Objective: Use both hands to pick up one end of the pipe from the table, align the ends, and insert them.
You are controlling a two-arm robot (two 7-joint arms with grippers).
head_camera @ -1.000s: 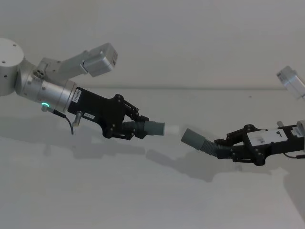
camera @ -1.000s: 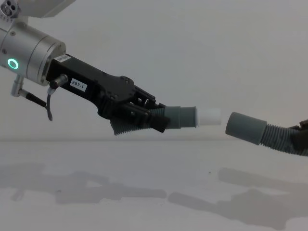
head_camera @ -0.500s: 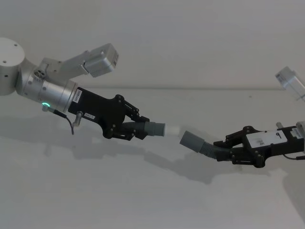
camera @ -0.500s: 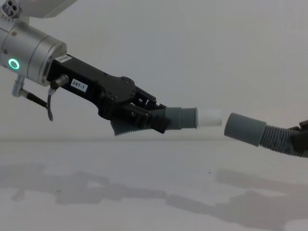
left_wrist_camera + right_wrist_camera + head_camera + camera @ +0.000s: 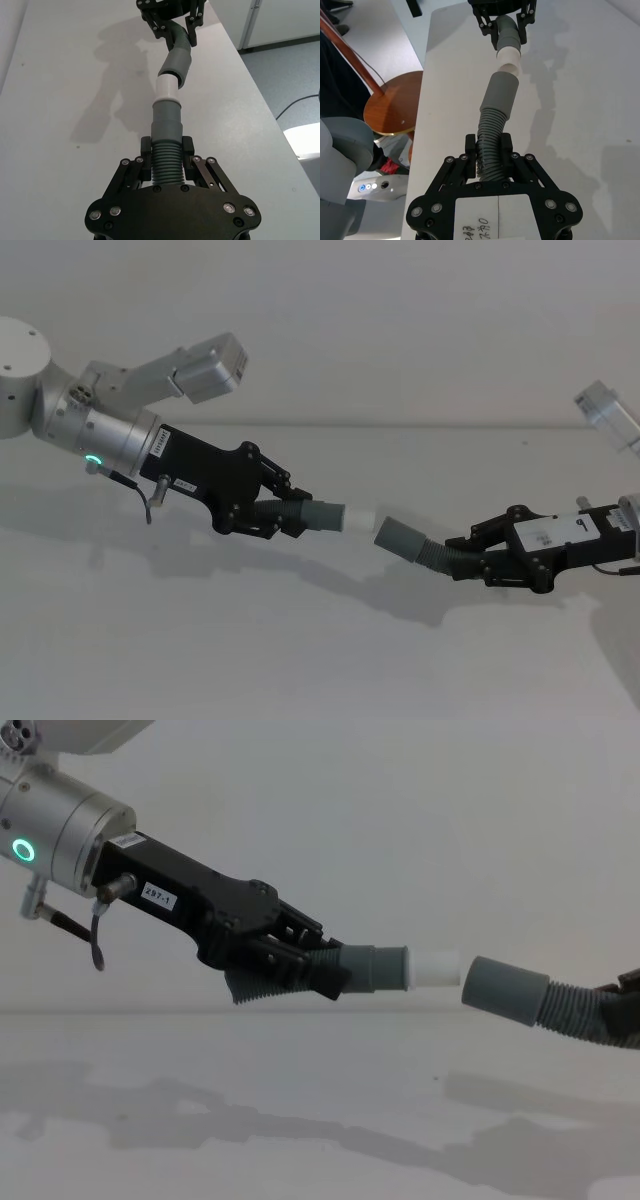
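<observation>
Our left gripper (image 5: 300, 520) is black plastic w/ ridged jaws, linkage bars and small silver screws; a white label on its side reads 297-1. Behind it we have a silver cylindrical wrist (image 5: 60, 830) w/ a green ring light (image 5: 21, 849), plus a thin black cable (image 5: 150, 502) looping off a small metal plug. Our right gripper (image 5: 465, 562) is black too, same screwed linkages, w/ a white sticker (image 5: 552, 532) marked 9. A boxy pale grey module (image 5: 210, 365) sits above the left forearm.
</observation>
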